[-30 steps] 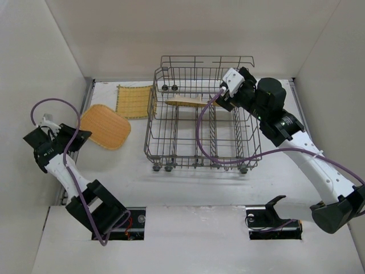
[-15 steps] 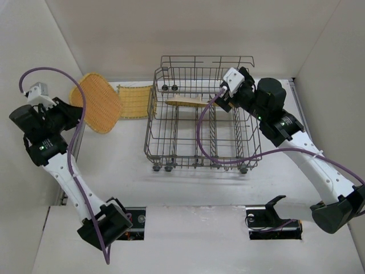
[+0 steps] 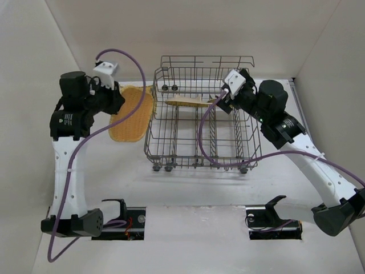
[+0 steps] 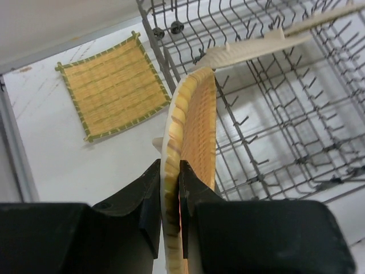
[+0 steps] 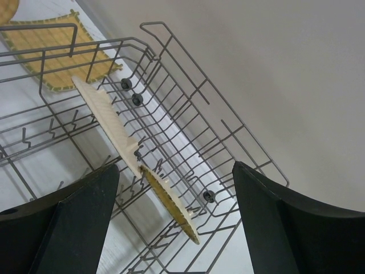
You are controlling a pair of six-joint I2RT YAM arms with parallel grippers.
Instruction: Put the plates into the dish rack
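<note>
The left gripper (image 4: 168, 171) is clenched on the rim of an orange-tan plate (image 4: 197, 131), which hangs edge-on in the air just beside the left wall of the dish rack (image 3: 194, 137). To seat it well, I judge it should go over that wall upright, line up with a free gap between tines clear of the 2 plates (image 5: 105, 120) leaning at the back, and sink until the tines bear it before release. The right gripper (image 3: 223, 98) hovers released over the rack's rear right, and a square ribbed plate (image 4: 111, 91) waits on the table (image 3: 114, 171).
</note>
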